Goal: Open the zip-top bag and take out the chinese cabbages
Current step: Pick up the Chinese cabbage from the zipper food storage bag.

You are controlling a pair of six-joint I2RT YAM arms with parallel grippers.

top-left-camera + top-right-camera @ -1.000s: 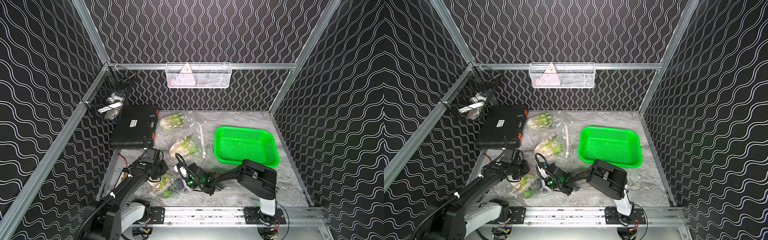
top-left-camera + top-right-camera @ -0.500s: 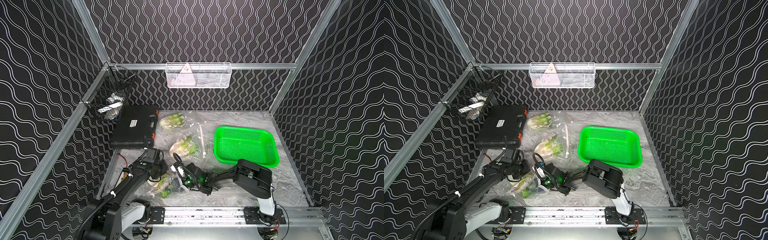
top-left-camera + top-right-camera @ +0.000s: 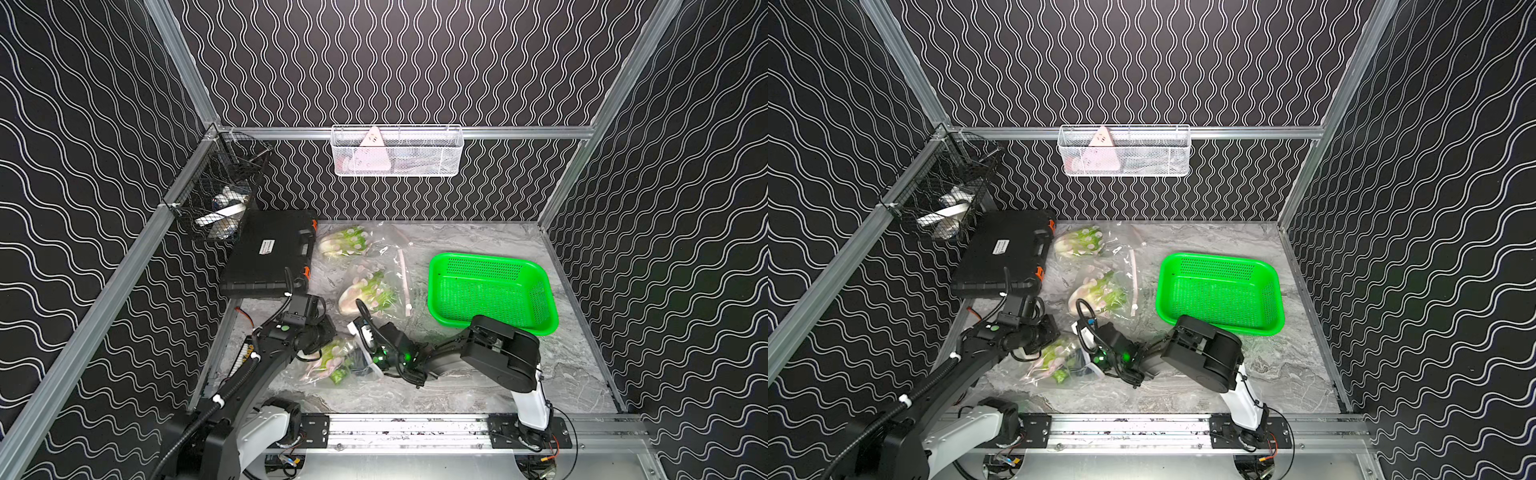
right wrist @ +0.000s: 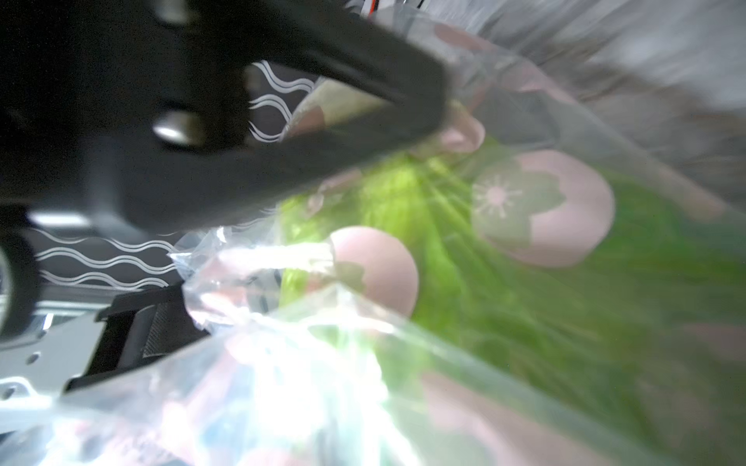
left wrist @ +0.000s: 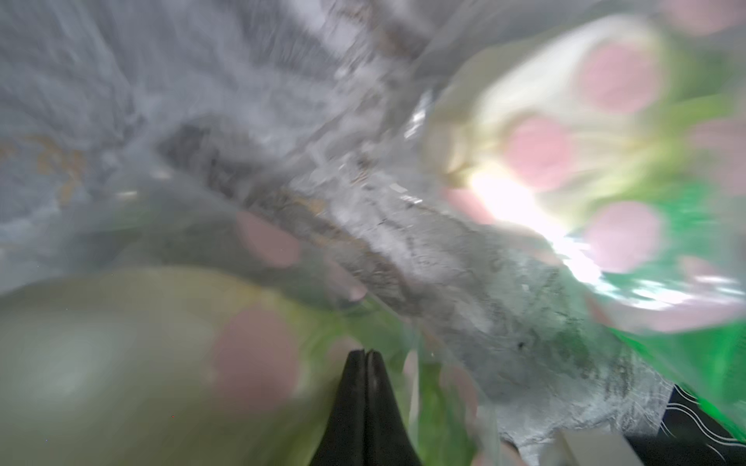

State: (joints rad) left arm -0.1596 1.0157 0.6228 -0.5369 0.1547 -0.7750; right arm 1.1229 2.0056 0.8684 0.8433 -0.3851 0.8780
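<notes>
Progress is slight: none of the chinese cabbages (image 3: 365,291) is out of its plastic yet. At left, your left gripper (image 5: 365,359) shows its fingers pressed together against the nearest zip-top bag (image 3: 347,372); whether film is pinched, you cannot tell. The nearest cabbage (image 3: 330,361) lies flat inside, its long axis seemingly running from one gripper to the other, pale base toward the left. Your right gripper (image 3: 366,360) is closed at the bag's right edge, probably on plastic. Farther back, two bagged heads (image 3: 1096,291) (image 3: 1079,245) lie well apart from both; the green basket (image 3: 490,291) sits rightmost.
</notes>
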